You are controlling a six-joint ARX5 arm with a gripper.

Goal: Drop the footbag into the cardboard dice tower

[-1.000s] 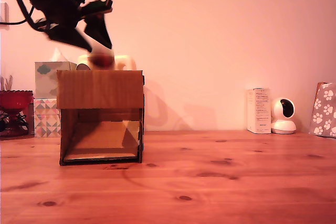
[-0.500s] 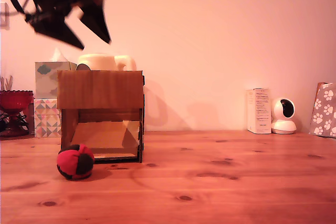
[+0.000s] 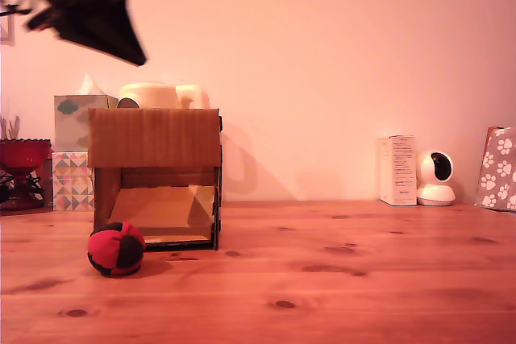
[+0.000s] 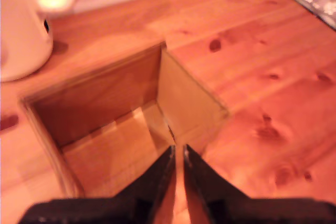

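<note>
The red and black footbag (image 3: 115, 248) lies on the wooden table, just in front of the left corner of the cardboard dice tower's (image 3: 153, 136) lower opening as the exterior view shows it. My gripper (image 3: 133, 54) hangs blurred high above the tower, towards the exterior view's left. In the wrist view its two dark fingers (image 4: 157, 179) stand almost together with nothing between them, above the tower's open top (image 4: 105, 103). The footbag does not show in the wrist view.
A cream jug (image 3: 161, 95) stands right behind the tower. Patterned tissue boxes (image 3: 76, 122) and a red bowl (image 3: 22, 153) are at the exterior view's left. At its far right stand a white carton (image 3: 397, 170), a small white camera (image 3: 436, 178) and a paw-print bag (image 3: 498, 168).
A second ago the footbag was between the fingers over the tower's top. It was let go and now rests on the table in front. The fingers have come together and moved slightly left.
</note>
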